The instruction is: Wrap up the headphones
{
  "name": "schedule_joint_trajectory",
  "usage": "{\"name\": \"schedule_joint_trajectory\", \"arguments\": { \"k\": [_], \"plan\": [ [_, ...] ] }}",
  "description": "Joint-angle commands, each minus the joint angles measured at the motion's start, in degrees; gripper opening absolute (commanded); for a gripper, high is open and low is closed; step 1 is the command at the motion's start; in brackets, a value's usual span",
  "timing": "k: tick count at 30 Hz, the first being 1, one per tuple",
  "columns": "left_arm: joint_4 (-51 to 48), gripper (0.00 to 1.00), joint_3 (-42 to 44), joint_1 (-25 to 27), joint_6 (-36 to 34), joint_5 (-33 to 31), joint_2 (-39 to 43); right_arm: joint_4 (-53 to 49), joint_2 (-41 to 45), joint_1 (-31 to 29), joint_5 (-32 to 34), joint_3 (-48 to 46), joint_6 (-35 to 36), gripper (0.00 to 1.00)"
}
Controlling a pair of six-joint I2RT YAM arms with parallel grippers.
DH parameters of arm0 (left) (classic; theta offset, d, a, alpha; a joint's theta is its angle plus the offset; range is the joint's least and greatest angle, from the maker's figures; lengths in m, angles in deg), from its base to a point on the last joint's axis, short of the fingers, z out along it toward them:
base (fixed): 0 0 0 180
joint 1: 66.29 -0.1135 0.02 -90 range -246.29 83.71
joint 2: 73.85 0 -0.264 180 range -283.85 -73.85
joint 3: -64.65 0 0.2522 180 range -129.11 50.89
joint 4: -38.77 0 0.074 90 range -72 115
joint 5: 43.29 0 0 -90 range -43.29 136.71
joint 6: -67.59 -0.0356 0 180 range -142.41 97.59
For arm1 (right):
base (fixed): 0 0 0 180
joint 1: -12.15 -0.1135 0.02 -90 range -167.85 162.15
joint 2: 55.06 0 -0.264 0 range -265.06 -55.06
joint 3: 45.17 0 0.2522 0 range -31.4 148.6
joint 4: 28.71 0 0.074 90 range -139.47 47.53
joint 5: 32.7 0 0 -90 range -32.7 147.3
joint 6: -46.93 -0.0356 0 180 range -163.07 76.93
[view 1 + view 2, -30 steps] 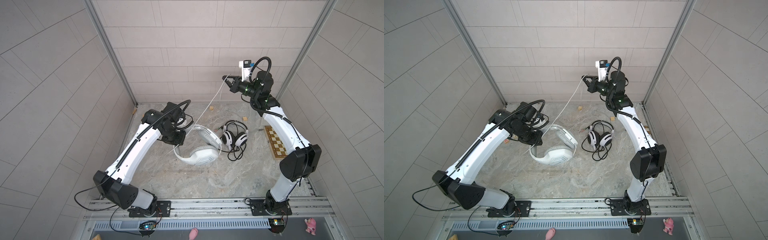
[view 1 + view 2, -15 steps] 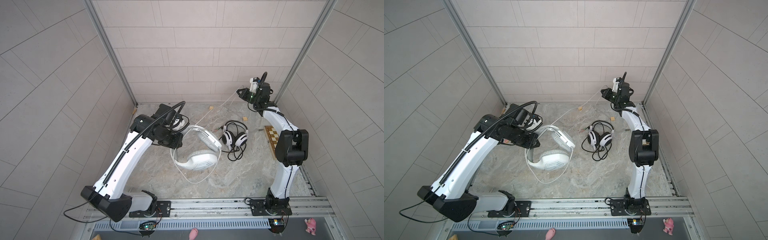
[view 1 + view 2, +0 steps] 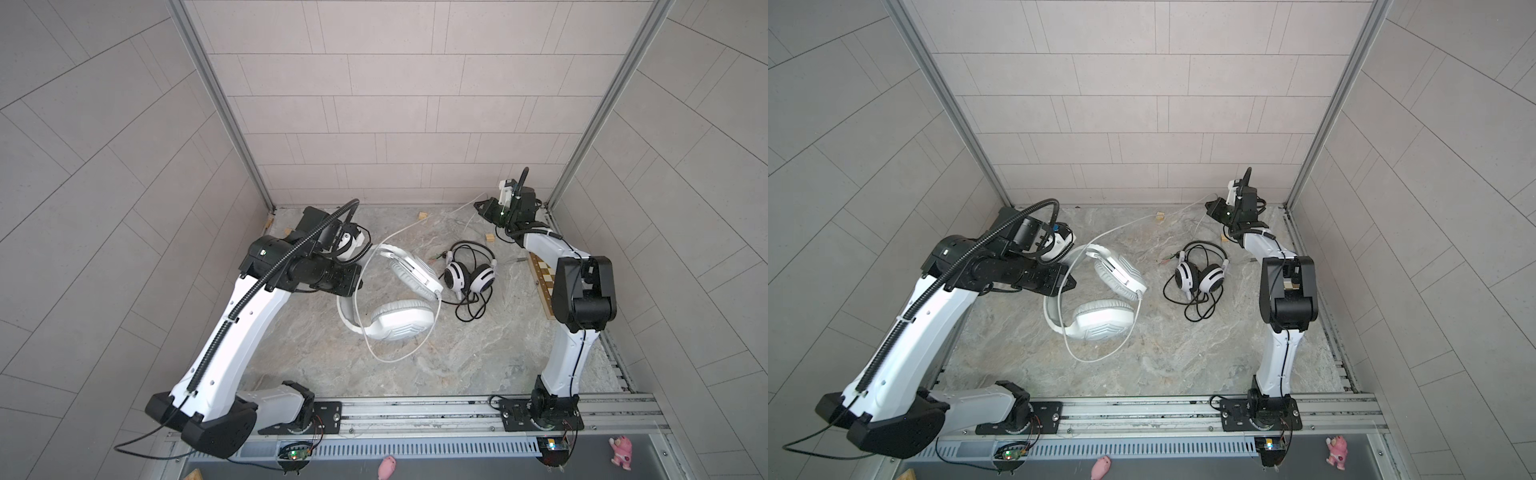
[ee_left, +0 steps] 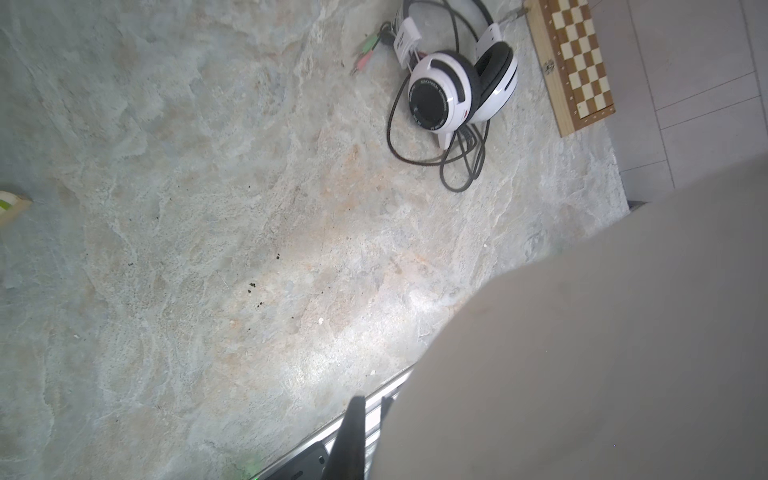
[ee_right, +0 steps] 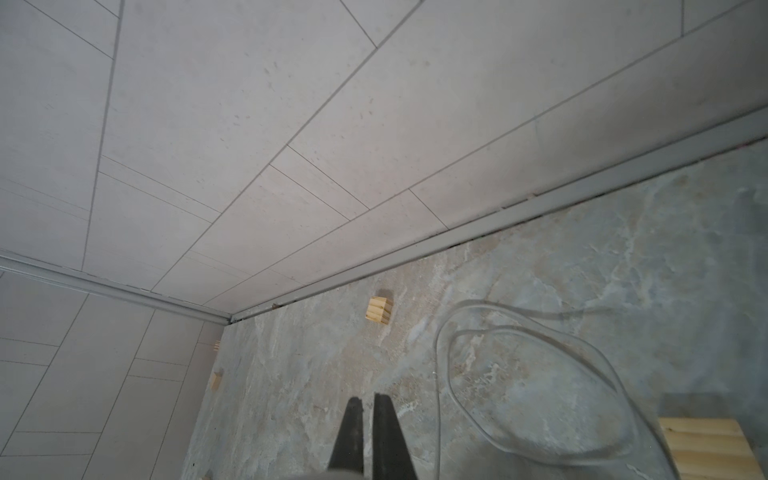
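Note:
The white headphones [image 3: 399, 324] [image 3: 1100, 322] are held up left of centre over the stone table. My left gripper [image 3: 353, 286] [image 3: 1065, 282] [image 4: 372, 409] is shut on their headband, which fills the left wrist view as a pale blur. Their grey-white cable [image 3: 390, 357] [image 3: 1088, 357] loops in front of the cups, then runs to the far right corner. My right gripper [image 3: 480, 208] [image 3: 1208, 205] [image 5: 368, 401] is shut on it there, low over the table, and blurred cable loops [image 5: 540, 332] lie on the table beside its fingers. The black-and-white headphones [image 3: 469, 276] [image 3: 1200, 278] [image 4: 453, 91] lie untouched with their black cable.
A wooden chessboard [image 3: 544, 282] [image 4: 575, 62] lies along the right edge. Small wooden blocks [image 3: 423, 215] [image 3: 491, 237] [image 5: 379, 309] sit near the back wall. Walls close in on three sides. The arms' rail [image 3: 415, 409] runs along the front.
My right gripper came down from high over the middle to the far right corner, and the taut cable went slack. My left gripper drew the white headphones to the left and forward.

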State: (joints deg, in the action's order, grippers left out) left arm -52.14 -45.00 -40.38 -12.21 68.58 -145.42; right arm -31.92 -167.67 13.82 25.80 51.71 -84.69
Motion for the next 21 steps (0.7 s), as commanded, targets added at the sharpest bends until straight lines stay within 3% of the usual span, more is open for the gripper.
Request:
{"name": "schedule_joint_trajectory", "arguments": {
  "k": [1,8,12,21],
  "plan": [
    [3.0,0.00,-3.5,0.3,2.0,2.4,2.0,3.5,0.8,0.3,0.8,-3.3,0.5,0.00],
    [4.5,0.00,-7.4,0.2,3.6,1.8,0.9,8.4,2.6,-1.9,-1.1,-9.4,-0.4,0.00],
    [6.5,0.00,-9.3,0.2,5.1,1.7,0.4,6.7,6.1,-4.6,0.7,-12.4,2.8,0.00],
    [11.1,0.00,-14.4,-0.7,9.4,-5.9,0.1,7.1,14.7,-10.5,3.4,-23.1,6.4,0.00]
  ]
}}
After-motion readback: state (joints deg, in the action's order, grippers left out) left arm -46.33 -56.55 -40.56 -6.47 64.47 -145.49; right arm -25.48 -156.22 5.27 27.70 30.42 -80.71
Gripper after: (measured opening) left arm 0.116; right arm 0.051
